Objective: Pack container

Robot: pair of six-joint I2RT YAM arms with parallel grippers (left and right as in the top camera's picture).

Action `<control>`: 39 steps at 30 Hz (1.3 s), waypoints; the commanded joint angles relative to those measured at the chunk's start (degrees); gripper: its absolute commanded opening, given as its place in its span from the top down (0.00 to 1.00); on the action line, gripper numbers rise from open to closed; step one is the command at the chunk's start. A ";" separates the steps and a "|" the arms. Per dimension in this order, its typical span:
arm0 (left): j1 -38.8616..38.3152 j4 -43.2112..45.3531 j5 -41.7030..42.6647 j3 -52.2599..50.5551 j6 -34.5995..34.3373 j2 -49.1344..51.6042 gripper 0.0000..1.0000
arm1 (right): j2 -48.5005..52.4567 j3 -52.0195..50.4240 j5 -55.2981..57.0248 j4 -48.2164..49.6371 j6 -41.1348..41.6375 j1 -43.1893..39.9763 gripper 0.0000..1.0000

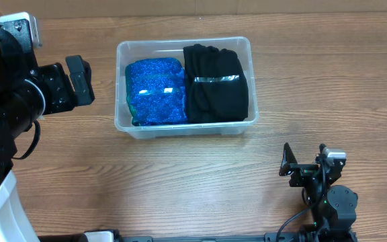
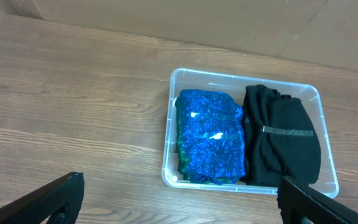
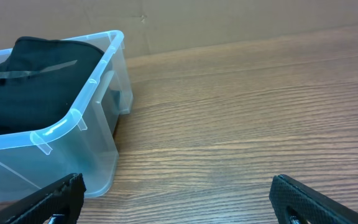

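Note:
The clear plastic container stands at the table's middle back. Inside it lie a blue sparkly folded cloth on the left and a black folded garment on the right. My left gripper is open and empty, raised to the left of the container. In the left wrist view, the container, blue cloth and black garment lie beyond its spread fingers. My right gripper is open and empty near the front right. Its wrist view shows the container's corner at left.
The wooden table stretches around the container. A cardboard wall backs the far edge. The left arm's bulky body fills the left side.

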 commanded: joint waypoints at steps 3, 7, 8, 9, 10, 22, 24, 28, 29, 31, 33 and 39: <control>-0.11 0.09 -1.88 -1.51 1.20 -2.97 0.00 | -0.68 -0.50 -0.31 0.39 0.37 -0.26 0.00; -0.02 3.89 -6.03 -10.36 3.04 -9.22 0.00 | -0.68 -0.50 -0.31 0.39 0.37 -0.26 0.00; -0.02 4.46 -6.64 -14.16 3.10 -11.30 0.00 | -0.68 -0.50 -0.28 0.39 0.37 -0.26 0.00; 0.00 4.92 -7.50 -17.53 3.28 -13.09 0.00 | -0.68 -0.50 -0.31 0.39 0.37 -0.26 0.00; 0.00 6.27 -8.13 -20.83 3.28 -14.93 0.00 | -0.68 -0.50 -0.31 0.39 0.37 -0.26 0.00; -0.02 49.57 7.91 -66.38 17.53 -41.09 0.00 | -0.68 -0.50 -0.31 0.39 0.37 -0.26 0.00; -0.02 53.29 7.91 -72.37 17.53 -44.78 0.00 | -0.68 -0.50 -0.31 0.39 0.37 -0.26 0.00; -0.02 60.63 9.09 -84.46 17.55 -51.74 0.00 | -0.68 -0.50 -0.28 0.39 0.37 -0.26 0.00; -0.02 62.40 9.73 -87.43 17.53 -53.44 0.00 | -0.68 -0.50 -0.31 0.39 0.37 -0.26 0.00; -0.04 66.29 11.21 -93.53 17.46 -56.70 0.00 | -0.68 -0.50 -0.31 0.39 0.37 -0.26 0.00; -0.04 70.90 12.68 -100.10 16.76 -60.11 0.00 | -0.68 -0.50 -0.31 0.39 0.37 -0.26 0.00; -0.50 79.73 13.38 -115.08 11.58 -69.02 0.00 | -0.68 -0.50 -0.28 0.39 0.37 -0.26 0.00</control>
